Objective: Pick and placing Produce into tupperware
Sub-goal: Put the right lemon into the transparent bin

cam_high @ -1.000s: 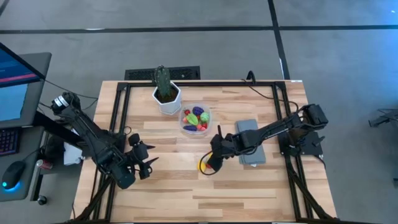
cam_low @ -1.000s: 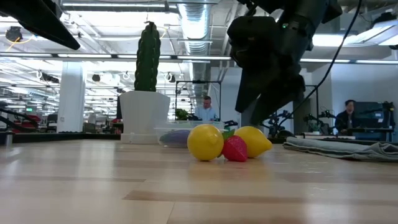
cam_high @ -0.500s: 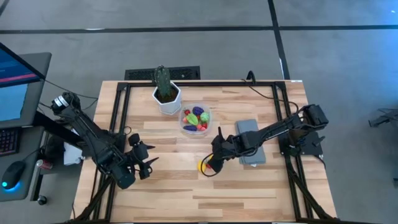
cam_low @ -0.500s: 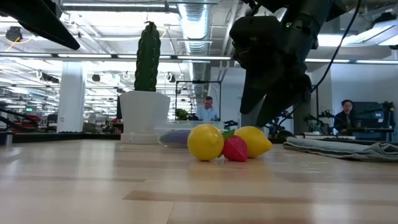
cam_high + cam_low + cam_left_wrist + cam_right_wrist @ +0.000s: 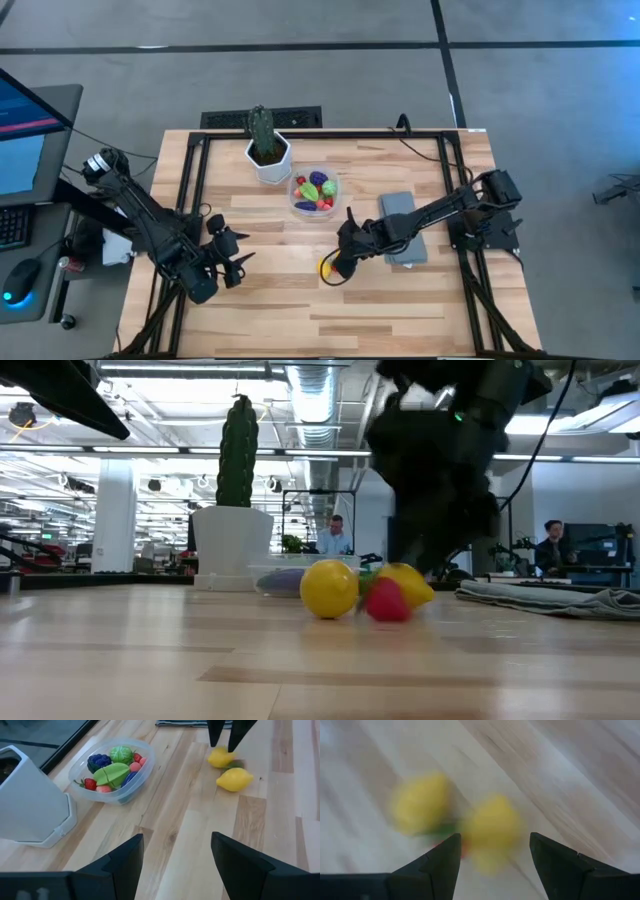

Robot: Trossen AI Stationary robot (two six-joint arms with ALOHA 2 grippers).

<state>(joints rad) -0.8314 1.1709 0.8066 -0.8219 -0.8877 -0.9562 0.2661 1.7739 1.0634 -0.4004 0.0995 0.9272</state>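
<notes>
right gripper hangs at frame centre, fingers spread, nothing held, directly over the yellow fruits and red piece; tupperware sits just above; left gripper open, farther

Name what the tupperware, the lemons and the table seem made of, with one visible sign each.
Tupperware: clear plastic; contents show through its wall.
Lemons: probably moulded plastic; smooth, evenly yellow.
Table: pale wood planks; grain and joints show, slightly glossy finish.
</notes>
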